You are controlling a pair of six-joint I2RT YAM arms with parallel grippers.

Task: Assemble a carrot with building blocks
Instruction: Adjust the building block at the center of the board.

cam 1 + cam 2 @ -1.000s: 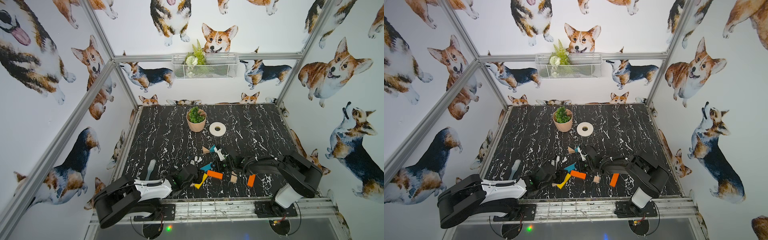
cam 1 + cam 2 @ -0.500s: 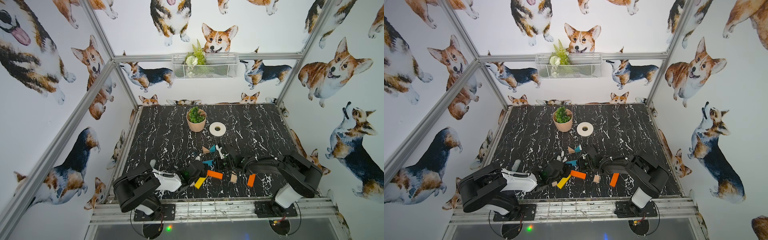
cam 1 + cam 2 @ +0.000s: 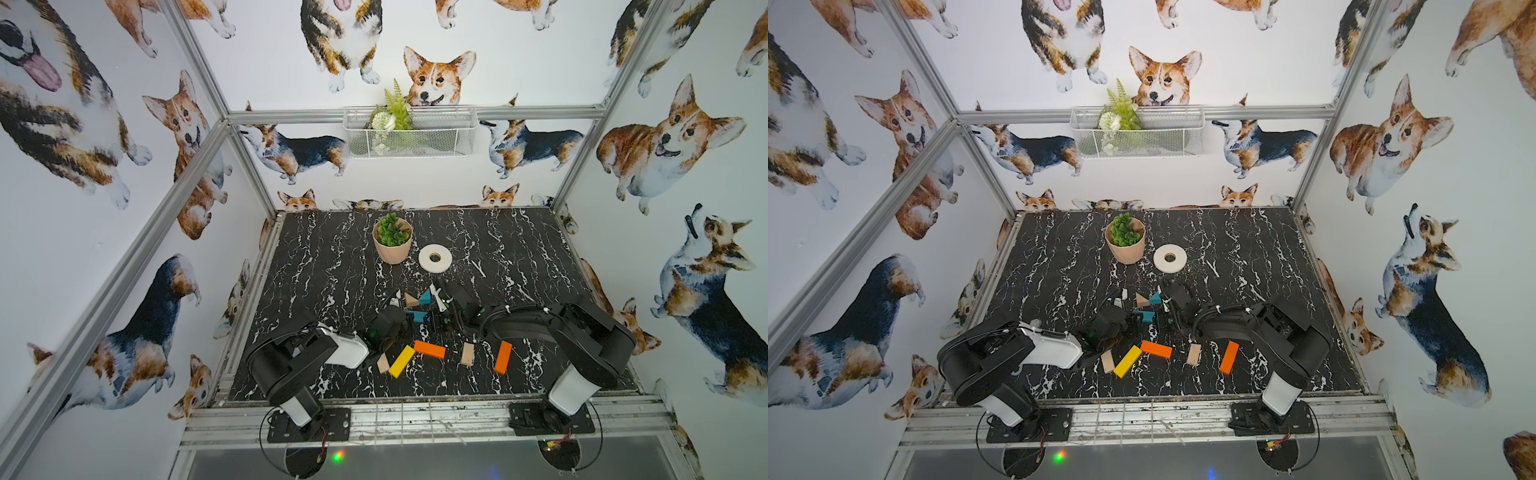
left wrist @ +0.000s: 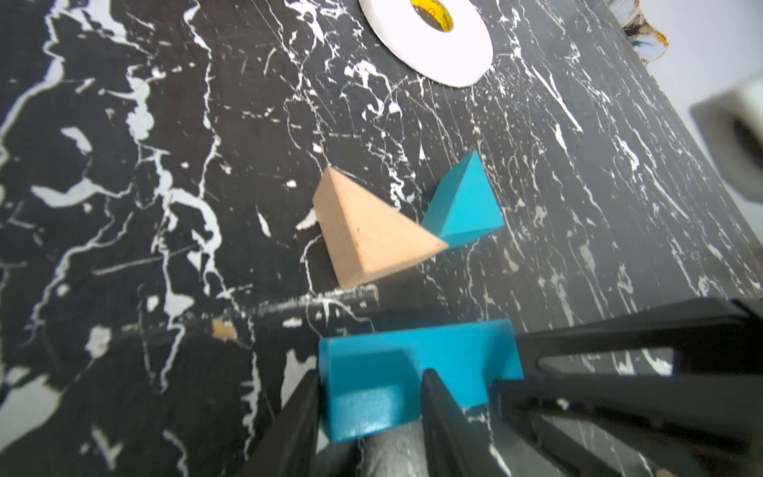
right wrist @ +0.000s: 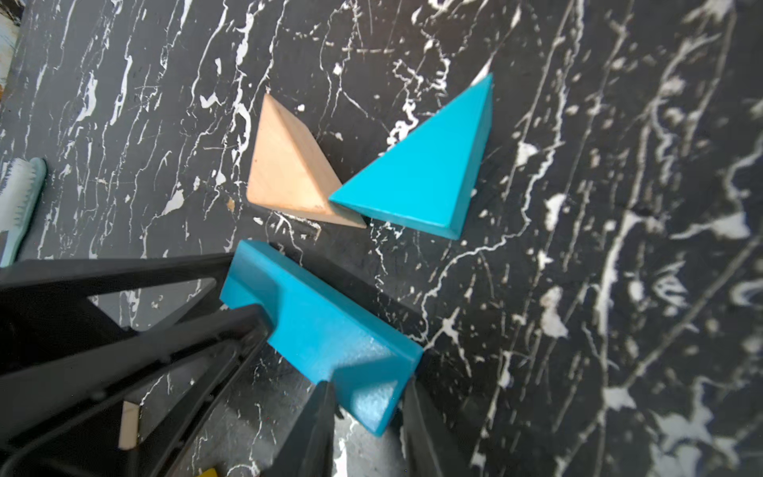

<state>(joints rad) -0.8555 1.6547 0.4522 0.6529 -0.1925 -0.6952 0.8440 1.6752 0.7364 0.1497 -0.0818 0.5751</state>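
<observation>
A blue bar (image 3: 417, 316) hangs low over the black table (image 3: 332, 266), just in front of a plain-wood triangle (image 3: 411, 300) and a blue triangle (image 3: 424, 296) that touch at a corner. My left gripper (image 4: 371, 373) is shut on one end of the blue bar (image 4: 413, 351). My right gripper (image 5: 367, 384) is shut on the other end of the bar (image 5: 313, 318). In the right wrist view the wood triangle (image 5: 289, 165) and blue triangle (image 5: 425, 177) lie beyond the bar. Loose near the front are an orange bar (image 3: 429, 349), a yellow bar (image 3: 402, 361), two plain-wood blocks (image 3: 382, 363) (image 3: 467, 354) and another orange bar (image 3: 503, 357).
A potted green plant (image 3: 392, 241) and a white tape roll (image 3: 435, 257) stand behind the blocks. A pale teal brush (image 5: 16, 198) lies by the left arm. Both arms (image 3: 299, 357) (image 3: 582, 336) reach in from the front rail.
My left arm has swung in from the front and carried its gripper to the blue bar's free end, where the jaws have narrowed onto it. The right arm has hardly moved.
</observation>
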